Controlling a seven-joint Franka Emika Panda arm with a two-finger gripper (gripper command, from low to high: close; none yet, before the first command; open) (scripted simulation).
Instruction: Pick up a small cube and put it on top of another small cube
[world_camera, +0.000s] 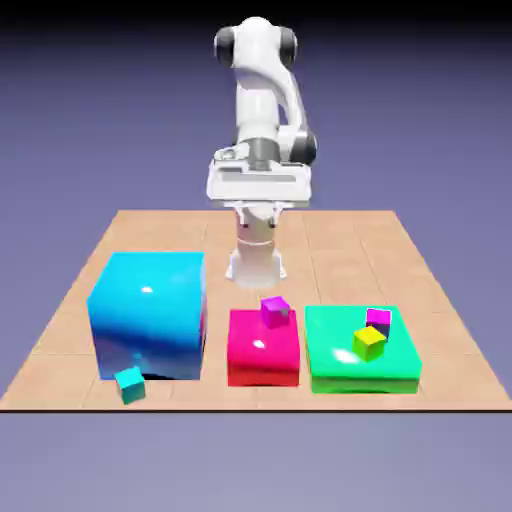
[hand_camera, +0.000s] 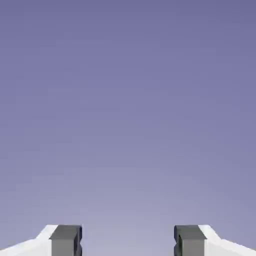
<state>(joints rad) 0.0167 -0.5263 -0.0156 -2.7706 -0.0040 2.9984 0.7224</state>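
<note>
The small teal cube lies on the table's front edge, just in front of the huge glossy cyan block. Other small cubes rest on the big blocks. A purple cube sits on the pink block. A magenta cube and a yellow cube sit touching on the green block. My gripper hangs high over the table's far side, well away from every cube. In the hand view the gripper is open, with only the backdrop between its grey fingertips.
The three big blocks stand in a row along the front of the wooden table. The robot's base rises behind the pink block.
</note>
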